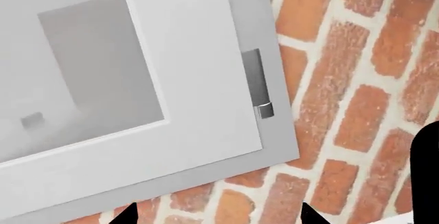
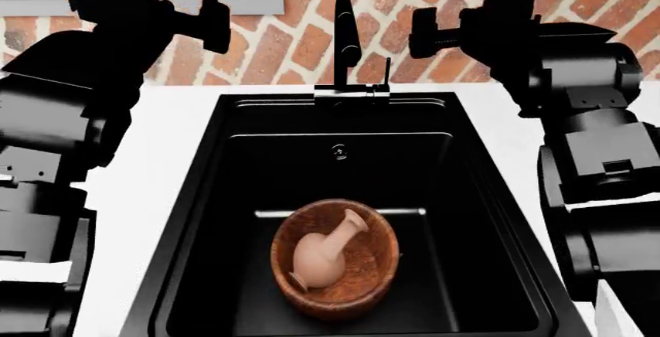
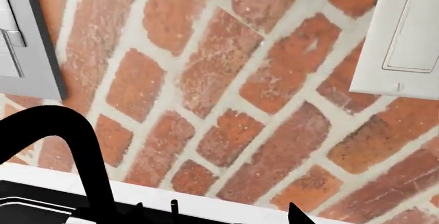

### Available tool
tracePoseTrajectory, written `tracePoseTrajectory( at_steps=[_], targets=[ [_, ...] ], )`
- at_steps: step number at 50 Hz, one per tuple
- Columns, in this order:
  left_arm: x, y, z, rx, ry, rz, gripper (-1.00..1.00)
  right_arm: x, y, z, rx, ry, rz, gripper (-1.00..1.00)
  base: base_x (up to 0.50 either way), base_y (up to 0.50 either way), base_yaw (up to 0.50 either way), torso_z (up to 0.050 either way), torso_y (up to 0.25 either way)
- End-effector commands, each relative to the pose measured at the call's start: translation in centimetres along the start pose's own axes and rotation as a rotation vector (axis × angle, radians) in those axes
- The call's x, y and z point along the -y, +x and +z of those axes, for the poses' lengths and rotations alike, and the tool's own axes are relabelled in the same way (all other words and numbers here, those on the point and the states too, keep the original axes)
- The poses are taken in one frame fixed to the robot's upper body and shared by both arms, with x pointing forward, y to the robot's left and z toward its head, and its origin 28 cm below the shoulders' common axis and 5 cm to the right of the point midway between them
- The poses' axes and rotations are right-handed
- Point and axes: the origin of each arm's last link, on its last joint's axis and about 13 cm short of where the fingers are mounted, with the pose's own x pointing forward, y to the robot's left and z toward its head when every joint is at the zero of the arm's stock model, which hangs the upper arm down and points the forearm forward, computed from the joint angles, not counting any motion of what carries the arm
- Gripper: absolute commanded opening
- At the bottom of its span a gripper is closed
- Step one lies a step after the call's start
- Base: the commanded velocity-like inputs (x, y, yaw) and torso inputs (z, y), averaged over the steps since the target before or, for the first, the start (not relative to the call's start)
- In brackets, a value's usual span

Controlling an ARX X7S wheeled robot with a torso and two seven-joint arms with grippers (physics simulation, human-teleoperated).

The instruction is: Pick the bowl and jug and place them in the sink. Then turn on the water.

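Observation:
The reddish-brown wooden bowl sits on the floor of the black sink. The pale pink jug lies tilted inside the bowl, neck pointing up and right. The tall black faucet stands behind the basin, with its thin lever to its right. My left gripper is raised left of the faucet, open and empty; the left wrist view shows only its two tips against the wall. My right gripper is raised right of the faucet, open and empty. In the right wrist view it faces the faucet and lever.
A red brick wall runs behind the sink. A grey-white window frame hangs at the upper left. A white cabinet panel is at the upper right. White countertop flanks the basin on both sides.

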Motion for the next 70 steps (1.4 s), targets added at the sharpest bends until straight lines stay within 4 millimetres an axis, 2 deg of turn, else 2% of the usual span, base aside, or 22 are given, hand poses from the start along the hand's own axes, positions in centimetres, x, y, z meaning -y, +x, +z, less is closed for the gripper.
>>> tracePoseTrajectory(
  at_steps=[1, 10, 19, 21, 23, 28, 38, 52, 53, 55, 57, 70],
  targets=[
    [-1.0, 2.4, 2.0, 0.077, 0.001, 0.134, 1.0, -2.2, 0.5, 2.4, 0.046, -0.032, 0.053, 1.0, 0.0, 0.0, 0.0, 0.0, 0.0],
    [-1.1, 3.9, 3.5, 0.074, -0.018, 0.175, 1.0, -3.4, 0.5, 3.7, 0.061, -0.03, 0.081, 1.0, 0.0, 0.0, 0.0, 0.001, 0.0],
    [-1.3, 4.6, 4.6, 0.054, -0.044, 0.174, 1.0, -4.3, 0.4, 4.8, 0.083, -0.032, 0.094, 1.0, 0.0, 0.0, 0.0, 0.0, 0.0],
    [-1.2, 4.6, 4.6, 0.041, -0.049, 0.157, 1.0, -4.7, 0.1, 6.0, 0.097, -0.054, 0.089, 1.0, 0.0, 0.0, 0.0, 0.0, 0.0],
    [-1.2, 4.6, 4.7, 0.041, -0.05, 0.147, 1.0, -4.9, 0.0, 6.3, 0.1, -0.06, 0.086, 1.0, 0.0, 0.0, 0.0, 0.0, 0.0],
    [-1.2, 4.6, 5.0, 0.052, -0.064, 0.151, 1.0, -5.0, 0.1, 6.2, 0.097, -0.059, 0.083, 1.0, 0.0, 0.0, 0.0, 0.0, 0.0],
    [-1.4, 4.4, 4.2, 0.0, -0.057, 0.152, 1.0, -5.0, 0.2, 5.8, 0.086, -0.058, 0.082, 1.0, 0.0, 0.0, 0.0, 0.0, 0.0],
    [-1.6, 4.4, 4.2, -0.002, -0.059, 0.163, 1.0, -5.1, 0.2, 5.9, 0.087, -0.058, 0.083, 1.0, 0.0, 0.0, 0.0, 0.0, 0.0],
    [-1.4, 4.5, 2.9, -0.023, -0.058, 0.174, 1.0, -5.0, 0.7, 3.9, 0.045, -0.037, 0.081, 1.0, 0.0, 0.0, 0.0, 0.0, 0.0],
    [-1.5, 4.5, 3.7, -0.009, -0.063, 0.173, 1.0, -5.1, 0.4, 5.1, 0.071, -0.052, 0.084, 1.0, 0.0, 0.0, 0.0, 0.0, 0.0],
    [-1.6, 4.5, 4.0, -0.004, -0.067, 0.174, 1.0, -5.2, 0.3, 5.6, 0.08, -0.056, 0.085, 1.0, 0.0, 0.0, 0.0, 0.0, 0.0],
    [-1.4, 4.5, 4.3, -0.008, -0.062, 0.178, 1.0, -5.0, 0.3, 5.4, 0.086, -0.049, 0.084, 1.0, 0.0, 0.0, 0.0, 0.0, -0.048]
  ],
)
